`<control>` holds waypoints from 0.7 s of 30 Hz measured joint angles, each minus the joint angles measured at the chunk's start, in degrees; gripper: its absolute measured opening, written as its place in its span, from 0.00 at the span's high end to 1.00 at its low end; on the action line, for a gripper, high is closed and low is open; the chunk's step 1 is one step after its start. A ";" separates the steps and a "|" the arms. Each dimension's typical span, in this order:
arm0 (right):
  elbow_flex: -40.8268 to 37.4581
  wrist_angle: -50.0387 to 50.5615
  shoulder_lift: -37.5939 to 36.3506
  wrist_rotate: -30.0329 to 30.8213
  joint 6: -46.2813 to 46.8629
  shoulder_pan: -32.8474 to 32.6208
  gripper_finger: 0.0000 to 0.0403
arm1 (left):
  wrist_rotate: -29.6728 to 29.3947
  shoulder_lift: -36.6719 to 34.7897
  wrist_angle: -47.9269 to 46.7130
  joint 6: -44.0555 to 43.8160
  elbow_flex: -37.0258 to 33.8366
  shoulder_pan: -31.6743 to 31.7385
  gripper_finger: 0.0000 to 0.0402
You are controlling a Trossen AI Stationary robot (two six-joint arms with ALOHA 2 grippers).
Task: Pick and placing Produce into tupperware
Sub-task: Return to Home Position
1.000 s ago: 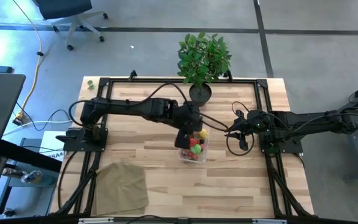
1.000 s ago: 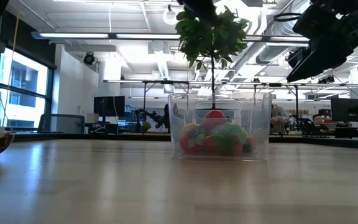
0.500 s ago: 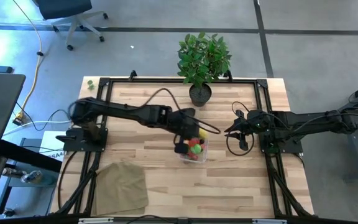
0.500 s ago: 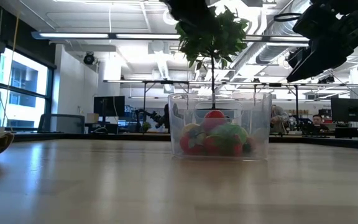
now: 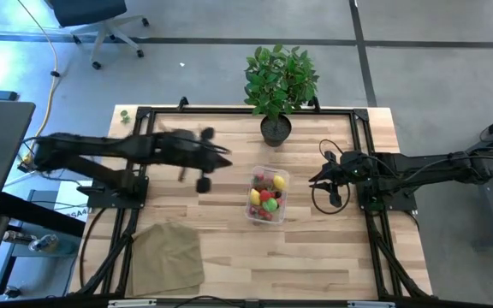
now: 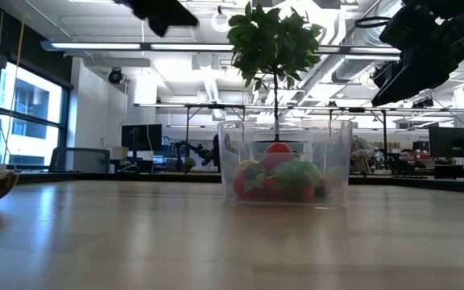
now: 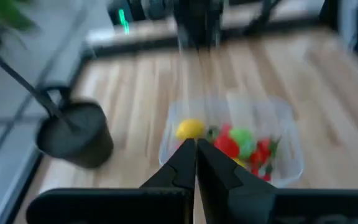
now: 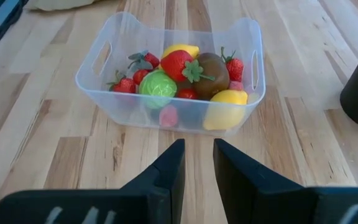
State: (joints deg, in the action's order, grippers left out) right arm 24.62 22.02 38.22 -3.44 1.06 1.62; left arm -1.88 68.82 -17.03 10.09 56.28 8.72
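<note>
The clear tupperware (image 5: 268,195) stands on its base at the middle of the wooden table (image 5: 332,257). The produce (image 8: 179,74) lies piled inside it: red strawberries, yellow lemons, a green piece and a brown one. My left gripper (image 7: 196,163) is shut and empty. It hangs above the table to the left of the tupperware (image 7: 229,146) and shows at the top of the low view (image 6: 163,12). My right gripper (image 8: 197,163) waits to the right of the tupperware (image 8: 166,68), pointing at it, its fingers a little apart with nothing between them.
A potted plant (image 5: 279,81) in a dark pot (image 5: 275,128) stands just beyond the tupperware at the far edge. A tan cloth (image 5: 168,257) lies at the near left. A dark frame (image 5: 375,231) runs round the table. Bare wood lies in front of the tupperware.
My left gripper has drawn back fast from above the tupperware toward the table's left edge. It stayed shut and empty and tipped less steeply downward. The tupperware and the produce have not moved.
</note>
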 joint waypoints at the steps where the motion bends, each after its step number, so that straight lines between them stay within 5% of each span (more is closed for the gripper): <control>1: 0.00 0.05 0.00 -0.02 0.00 0.01 0.82 | 0.80 -2.98 2.12 0.00 -2.12 0.50 0.99; 11: 0.00 0.00 0.02 -0.02 0.00 0.01 0.82 | -2.66 -30.97 4.48 0.01 -18.81 4.11 0.99; 21: 0.00 0.00 0.00 -0.02 0.00 -0.01 0.82 | -4.09 -44.79 4.49 -2.07 -27.37 4.06 0.99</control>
State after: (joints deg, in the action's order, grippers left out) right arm 24.62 22.02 38.22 -3.47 1.06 1.61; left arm -5.97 24.03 -12.54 8.02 28.92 12.78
